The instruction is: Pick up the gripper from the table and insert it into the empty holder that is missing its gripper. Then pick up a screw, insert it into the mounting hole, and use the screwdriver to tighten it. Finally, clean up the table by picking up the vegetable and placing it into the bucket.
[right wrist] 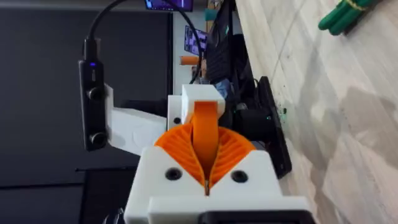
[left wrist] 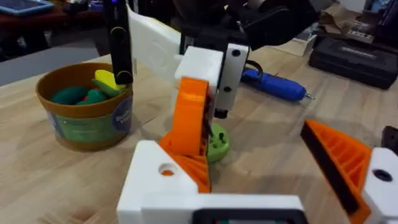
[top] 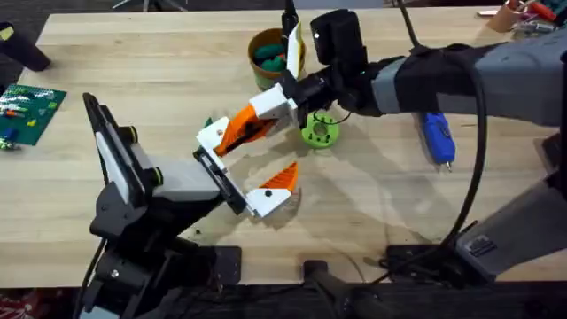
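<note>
The finger piece (top: 215, 136) is off the table and pinched in your right gripper (top: 248, 124). In the right wrist view the two orange ribbed pads (right wrist: 177, 146) are pressed together on the piece's orange tip, and its white block base (right wrist: 199, 102) points away from the wrist. You have reached this arm across the middle, so the piece sits at the bare end of the holder (top: 226, 182). That holder is the black bar on your left arm's black wrist. You cannot tell whether the white base is seated on the end mount or only resting against it.

Your left gripper (top: 252, 164) stands spread wide. It has one orange-tipped finger (top: 279, 182) fitted at the near end of the bar. The other white mount (left wrist: 161, 183) is well apart from it, and a screw hole shows in that mount's face.

The blue screwdriver (top: 438, 137) lies flat on the table (top: 133, 53), well to the right, under your right forearm. A small lime-green dish (top: 319, 131) sits just beside the right gripper. The yellow bucket (top: 270, 49) stands behind that, holding rounded green and yellow toys. In the right wrist view, the green vegetable (right wrist: 345, 14) lies on the wood, outside the bucket.
</note>
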You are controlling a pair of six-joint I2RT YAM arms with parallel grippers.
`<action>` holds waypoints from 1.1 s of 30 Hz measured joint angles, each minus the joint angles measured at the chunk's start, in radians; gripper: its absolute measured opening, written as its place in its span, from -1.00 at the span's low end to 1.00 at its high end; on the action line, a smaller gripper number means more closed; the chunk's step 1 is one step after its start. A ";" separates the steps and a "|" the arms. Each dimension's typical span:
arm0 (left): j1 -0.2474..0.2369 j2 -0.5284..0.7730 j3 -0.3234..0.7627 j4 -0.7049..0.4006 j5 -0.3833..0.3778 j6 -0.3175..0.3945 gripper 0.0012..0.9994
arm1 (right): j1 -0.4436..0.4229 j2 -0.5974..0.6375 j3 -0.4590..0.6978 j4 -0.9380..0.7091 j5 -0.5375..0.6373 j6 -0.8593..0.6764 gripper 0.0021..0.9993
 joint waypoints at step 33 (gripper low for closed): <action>0.001 0.000 0.000 -0.001 -0.048 -0.004 0.98 | 0.024 0.000 0.031 -0.002 0.099 0.025 -0.96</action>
